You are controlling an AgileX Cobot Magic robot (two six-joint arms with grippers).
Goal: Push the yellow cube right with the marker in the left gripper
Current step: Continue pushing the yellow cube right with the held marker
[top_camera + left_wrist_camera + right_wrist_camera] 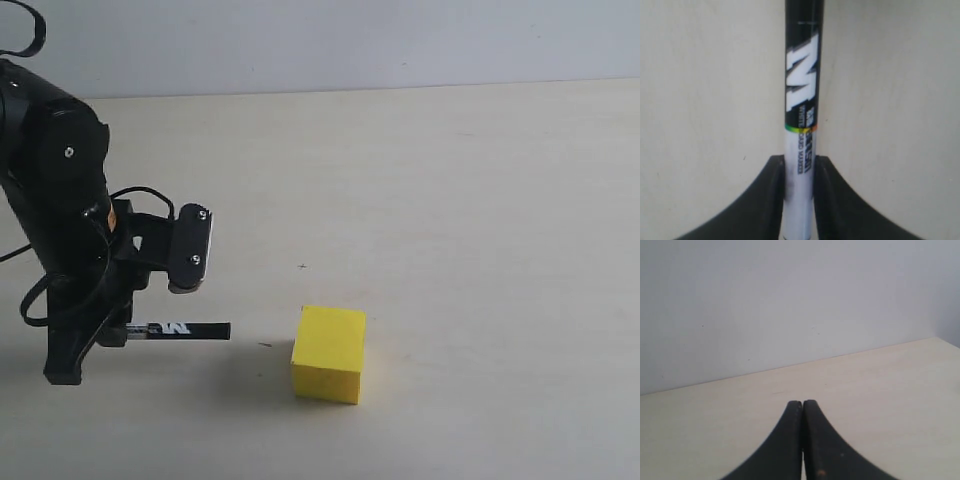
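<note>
The yellow cube [329, 353] sits on the pale table [450, 200], low and near the middle of the exterior view. My left gripper [125, 331] is at the left, shut on the marker [180, 329], which lies level just above the table. Its black capped end points right at the cube, with a gap of about one cube width between them. In the left wrist view the fingers [774, 180] clamp the white barrel of the marker [801, 100] and the cube is out of view. My right gripper [802, 402] is shut on nothing and shows only in its own wrist view.
The bulky black left arm [55, 170] with its cables fills the left edge. A pale wall [790, 300] rises behind the table's far edge. Small dark specks [303, 266] mark the tabletop near the cube.
</note>
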